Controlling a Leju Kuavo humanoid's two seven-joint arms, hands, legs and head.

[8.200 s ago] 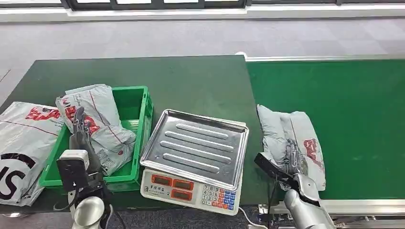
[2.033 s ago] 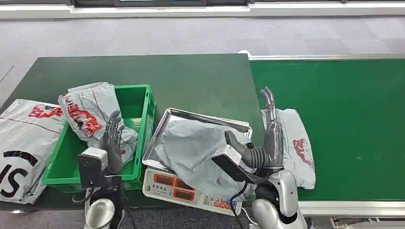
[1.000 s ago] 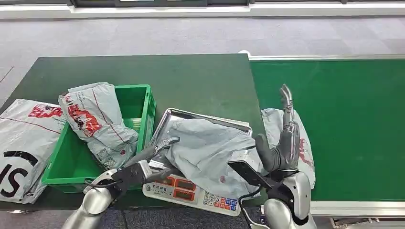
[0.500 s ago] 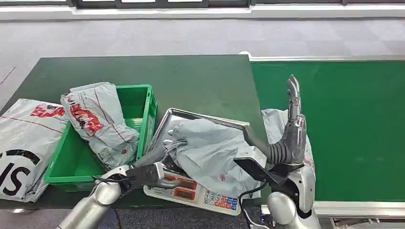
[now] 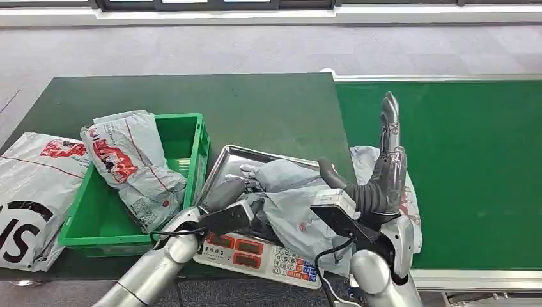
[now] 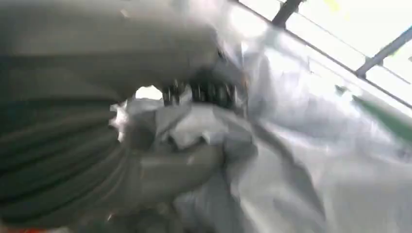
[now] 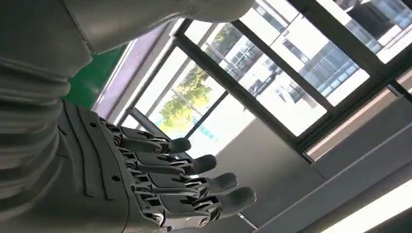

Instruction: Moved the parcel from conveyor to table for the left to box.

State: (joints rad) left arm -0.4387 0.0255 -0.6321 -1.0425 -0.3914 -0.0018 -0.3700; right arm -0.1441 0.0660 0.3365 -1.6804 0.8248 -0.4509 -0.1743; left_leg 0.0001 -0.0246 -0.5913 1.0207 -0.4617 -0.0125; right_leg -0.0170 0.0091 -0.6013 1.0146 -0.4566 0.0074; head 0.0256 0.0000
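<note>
Head view has the left hand (image 5: 233, 192) reaching onto the scale's steel tray (image 5: 225, 164), its fingers closed into the crumpled near edge of the grey parcel (image 5: 291, 201); the left wrist view, though blurred, shows the thumb and dark fingers pinching a fold of that grey plastic (image 6: 194, 131). The parcel lies heaped on the tray, draping over the tray's front edge toward the scale keypad (image 5: 291, 263). Just beyond the left hand, on its outer side, stands the green crate (image 5: 192, 137) with another grey mailer bag (image 5: 131, 166) leaning in it, and further out a large white mailer (image 5: 32, 185) lies on the dark green table (image 5: 255, 105). The right hand (image 5: 387, 163) is raised upright beside the parcel, fingers straight and apart, holding nothing; the right wrist view shows the same spread fingers (image 7: 194, 184) against windows. Behind it a second grey parcel (image 5: 409, 198) rests on the green conveyor belt (image 5: 473, 160).
</note>
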